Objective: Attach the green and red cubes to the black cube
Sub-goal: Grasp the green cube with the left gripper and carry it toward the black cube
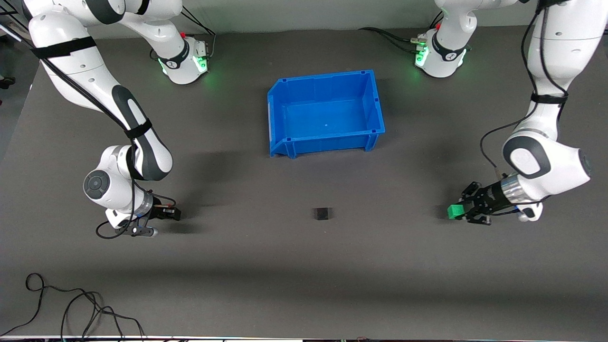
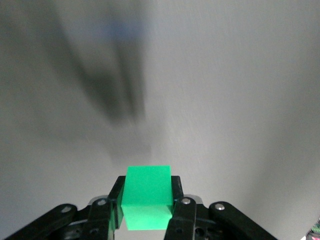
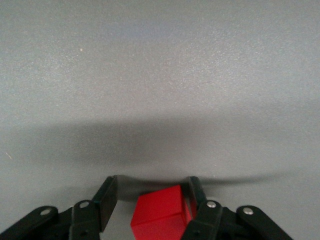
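Observation:
The black cube (image 1: pixel 322 213) lies on the dark table, nearer to the front camera than the blue bin (image 1: pixel 285 90). My left gripper (image 1: pixel 460 212) is low over the table toward the left arm's end, shut on the green cube (image 1: pixel 454 212); the left wrist view shows the green cube (image 2: pixel 147 195) clamped between both fingers of that gripper (image 2: pixel 148 181). My right gripper (image 1: pixel 174 214) is low at the right arm's end. In the right wrist view the right gripper (image 3: pixel 151 183) is open around the tilted red cube (image 3: pixel 160 212), which touches one finger (image 3: pixel 196 197) with a gap to the other.
The blue bin stands open and holds nothing, between the two arm bases and the black cube. Loose black cables (image 1: pixel 71 304) lie near the table's front edge at the right arm's end.

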Action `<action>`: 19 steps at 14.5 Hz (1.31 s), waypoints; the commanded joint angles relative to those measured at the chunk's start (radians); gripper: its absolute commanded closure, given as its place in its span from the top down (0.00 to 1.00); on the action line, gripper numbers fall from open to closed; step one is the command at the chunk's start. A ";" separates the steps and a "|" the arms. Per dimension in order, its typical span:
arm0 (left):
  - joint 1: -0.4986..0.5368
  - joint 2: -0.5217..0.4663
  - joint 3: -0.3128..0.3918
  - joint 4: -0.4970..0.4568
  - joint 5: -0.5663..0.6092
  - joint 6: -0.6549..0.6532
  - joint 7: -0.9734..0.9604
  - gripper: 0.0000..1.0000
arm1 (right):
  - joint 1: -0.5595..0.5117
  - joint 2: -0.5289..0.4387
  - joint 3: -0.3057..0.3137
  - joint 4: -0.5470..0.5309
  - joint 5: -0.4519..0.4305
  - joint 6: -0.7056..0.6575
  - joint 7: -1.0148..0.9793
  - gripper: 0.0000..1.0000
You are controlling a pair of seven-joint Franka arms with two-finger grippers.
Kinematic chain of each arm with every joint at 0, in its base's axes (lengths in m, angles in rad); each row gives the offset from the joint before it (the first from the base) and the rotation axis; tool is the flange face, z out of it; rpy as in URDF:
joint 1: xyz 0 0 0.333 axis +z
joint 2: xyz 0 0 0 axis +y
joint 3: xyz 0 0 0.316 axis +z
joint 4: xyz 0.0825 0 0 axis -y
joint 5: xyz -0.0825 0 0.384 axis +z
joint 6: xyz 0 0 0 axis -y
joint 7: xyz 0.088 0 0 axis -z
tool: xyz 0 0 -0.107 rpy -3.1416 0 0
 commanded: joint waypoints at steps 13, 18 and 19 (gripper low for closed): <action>-0.424 0.173 0.021 0.266 0.127 0.017 -0.559 0.32 | 0.000 -0.004 -0.005 0.010 0.017 -0.005 -0.015 0.00; -0.466 0.259 0.016 0.360 0.164 0.017 -0.638 0.32 | 0.000 -0.002 -0.006 0.019 0.017 -0.025 -0.010 0.31; -0.470 0.275 0.016 0.375 0.161 0.017 -0.638 0.32 | 0.000 -0.004 -0.006 0.019 0.017 -0.025 -0.012 0.67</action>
